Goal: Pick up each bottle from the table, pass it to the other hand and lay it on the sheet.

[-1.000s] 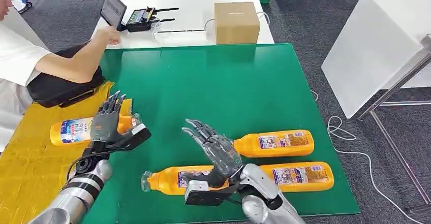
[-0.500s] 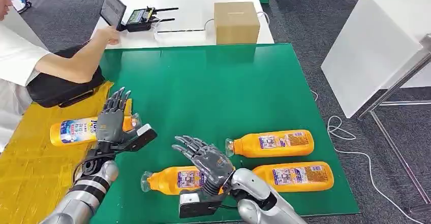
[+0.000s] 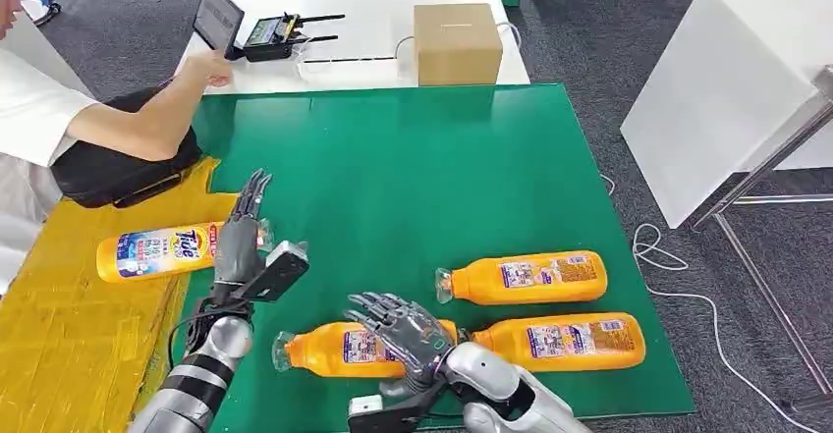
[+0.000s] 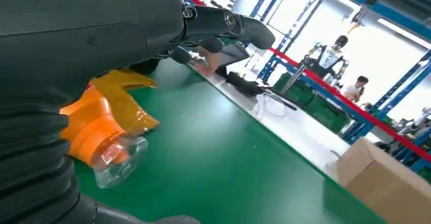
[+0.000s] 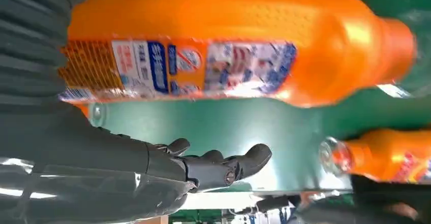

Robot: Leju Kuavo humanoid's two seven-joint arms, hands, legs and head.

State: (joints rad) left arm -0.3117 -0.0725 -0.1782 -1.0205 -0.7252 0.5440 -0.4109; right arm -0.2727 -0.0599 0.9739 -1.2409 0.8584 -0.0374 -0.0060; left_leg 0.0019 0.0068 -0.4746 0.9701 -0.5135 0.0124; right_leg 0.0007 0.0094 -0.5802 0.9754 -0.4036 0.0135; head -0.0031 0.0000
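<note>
Three orange bottles lie on their sides on the green table near its front edge, and a fourth bottle [image 3: 162, 250] already rests on the yellow sheet [image 3: 69, 325] at the table's left edge. The right hand [image 3: 403, 330] hovers over the nearest bottle [image 3: 339, 347], fingers [image 3: 378, 307] spread and curved downward, holding nothing; the right wrist view shows a gap between the fingertips and the orange body, so contact is not yet made. The left hand [image 3: 241, 246] stands raised beside the sheet, fingers straight and apart, empty.

The nearest bottle looks like a stiff plastic detergent bottle, likely full and so fairly heavy, with a smooth glossy skin that could slip. Lying on its side it may also roll under a push. The best hold is probably around the broad middle at the label, near the balance point, leaving the narrow neck and clear cap end free for the other hand to take. The other two bottles [image 3: 526, 276] [image 3: 565, 340] lie toward the front right corner, close to each other, so care is needed not to nudge them.
</note>
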